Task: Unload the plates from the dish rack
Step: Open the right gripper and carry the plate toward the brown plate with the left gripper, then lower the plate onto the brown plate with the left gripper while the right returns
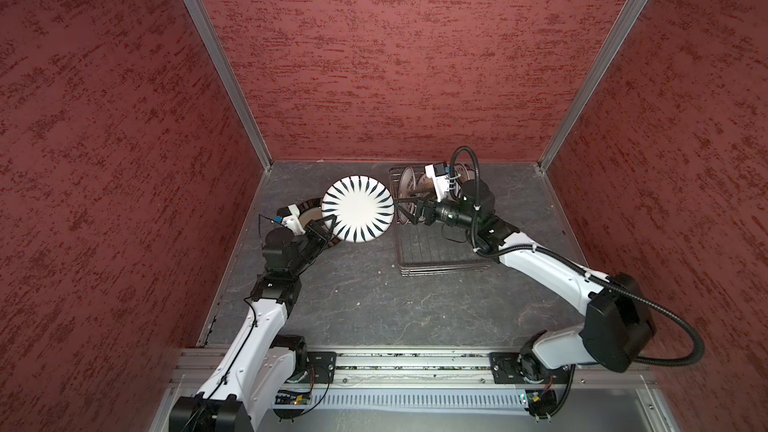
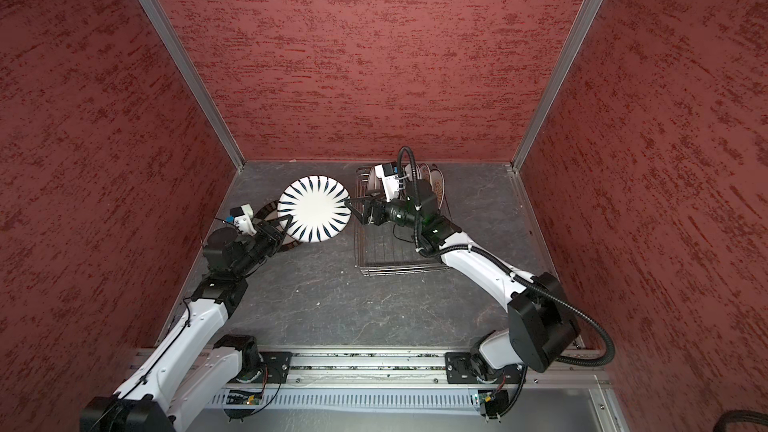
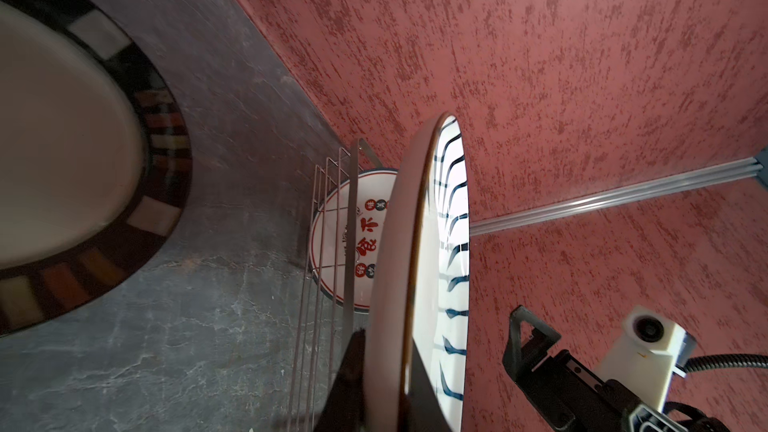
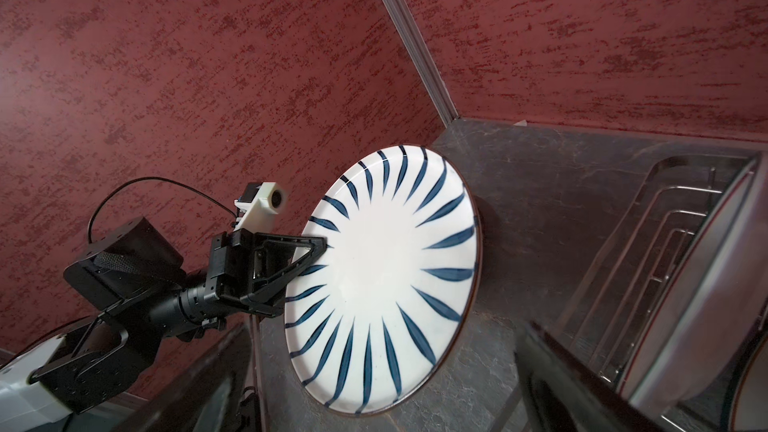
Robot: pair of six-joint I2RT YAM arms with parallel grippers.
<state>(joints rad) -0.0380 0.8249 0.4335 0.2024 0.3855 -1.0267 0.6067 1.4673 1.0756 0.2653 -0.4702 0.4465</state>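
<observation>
Ceramic by the look of it, so we'd treat the striped plate (image 1: 357, 209) as stiff, a bit heavy, glaze-slippery and very chippable. The left tool (image 1: 328, 222) is clamped on its rim and holds it tilted above the tabletop (image 1: 374, 305), just beside the dish rack (image 1: 436, 251).

The rim is really the only place to take hold, one jaw on each face. With a one-edge pinch most of the plate hangs out, so we'd guess it wants to swing.

The right tool (image 1: 409, 209) sits by the opposite edge with its jaws wide apart, holding nothing. We can't tell if it's touching.

Count:
- one striped plate in the air
- one checker-rimmed plate (image 3: 62, 139) flat on the tabletop under the left arm
- three plates we can make out standing in the rack, one with red characters (image 3: 345, 243); the right arm hides part of it, so maybe more
- one rack and two tools
</observation>
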